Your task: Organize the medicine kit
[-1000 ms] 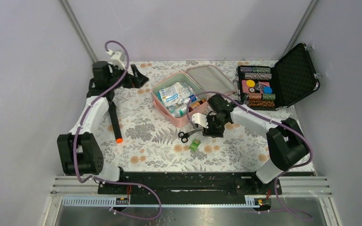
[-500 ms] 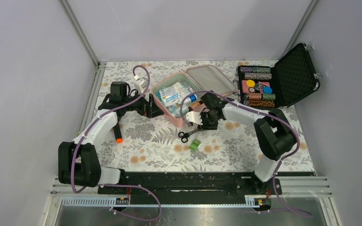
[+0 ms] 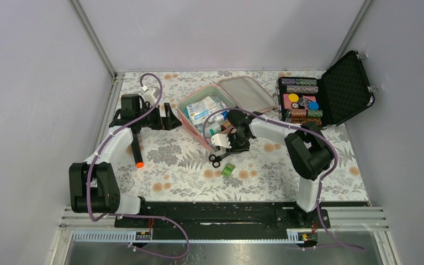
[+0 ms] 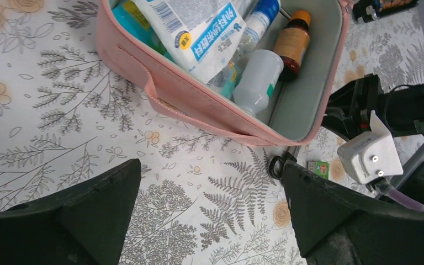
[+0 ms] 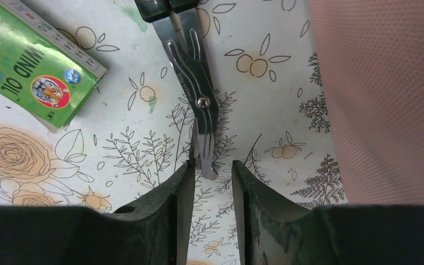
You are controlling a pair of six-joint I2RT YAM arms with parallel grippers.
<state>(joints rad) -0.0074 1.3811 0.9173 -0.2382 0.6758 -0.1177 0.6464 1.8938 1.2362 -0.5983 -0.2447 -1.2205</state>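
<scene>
On the grey floral-print tablecloth (image 3: pixel 171 179), nearest the arm bases, lies a small green cardboard box with a tiger emblem (image 3: pixel 228 170), flat on its side. Just beyond it, close to it but apart from it, a pair of black-handled steel scissors (image 5: pixel 199 105) lies flat, its blades closed and pointing towards the right gripper (image 5: pixel 210 172). That gripper's fingers (image 5: pixel 179 193) stand a narrow way apart with the blade tips between them. A sliver of cloth shows on one side of the blades, so they do not look clamped, though the other pad may be touching. To the left a black stick with an orange tip (image 3: pixel 136 147) rests on the cloth. Farther back, at the middle of the table, sits the pink soft zippered medicine kit (image 4: pixel 187 105), its lid (image 3: pixel 248 93) thrown open, holding white printed sachets (image 4: pixel 193 33), a white plastic bottle (image 4: pixel 256 83) and a brown bottle with an orange cap (image 4: pixel 291 47). The left gripper (image 4: pixel 210 221) hangs just beside the kit's left wall, fingers spread wide and empty. At the far right stands an open black hard case of coloured chips (image 3: pixel 348 88).
</scene>
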